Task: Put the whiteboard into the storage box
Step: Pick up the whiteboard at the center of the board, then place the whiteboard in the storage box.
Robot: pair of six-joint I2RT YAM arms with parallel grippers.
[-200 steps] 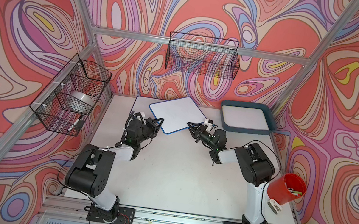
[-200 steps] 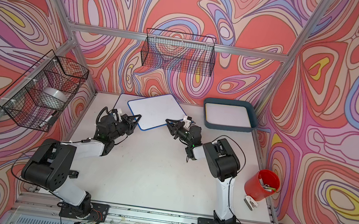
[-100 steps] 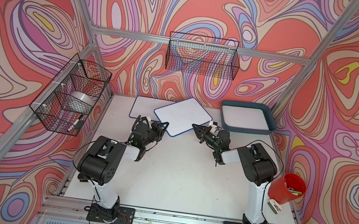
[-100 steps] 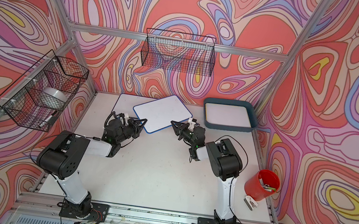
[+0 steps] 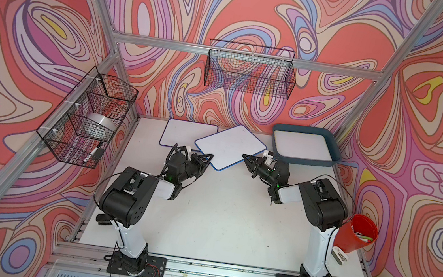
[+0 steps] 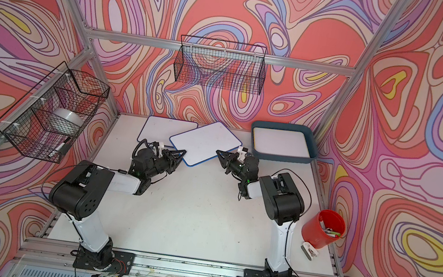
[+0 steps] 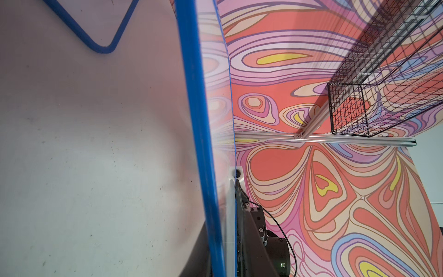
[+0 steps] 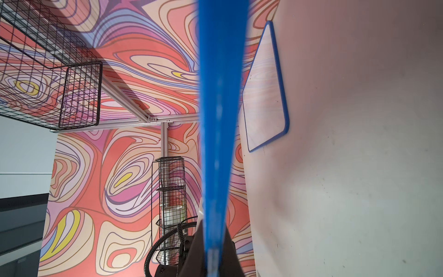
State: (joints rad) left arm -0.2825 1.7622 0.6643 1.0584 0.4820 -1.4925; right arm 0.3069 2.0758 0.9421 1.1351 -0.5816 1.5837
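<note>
Presently, entries are as follows, all places reckoned from the storage box (image 5: 304, 160).

- **Whiteboard** (image 5: 228, 146): blue-rimmed, turned at an angle. It is just beside the box on the side facing the left arm, with its nearest corner close to the box wall but not over it. It appears raised off the bench (image 5: 217, 219).
- **Right tool** (image 5: 244, 157): clenched on the whiteboard's rim at the edge nearer the box. In the right wrist view the blue rim (image 8: 220, 120) runs straight in between the jaws.
- **Left tool** (image 5: 209, 156): at the whiteboard's edge facing the left arm, near the front corner. Whether it is gripping or released, I cannot tell.
- **Second whiteboard** (image 5: 184, 136): flat on the bench, beyond the first and farther from the box.
- **Storage box**: its floor is already white, probably with a board in it.

**Risks, as judged:**
- If only one thin rim is pinched, the whiteboard may sag or twist out of the grip on its way over.
- A low carry could catch its leading corner on the flared wall and push the box.
- Because the whiteboard is angled, it could end up propped on the rim rather than lying flat.
- The trailing corner could drag the second whiteboard.
</note>
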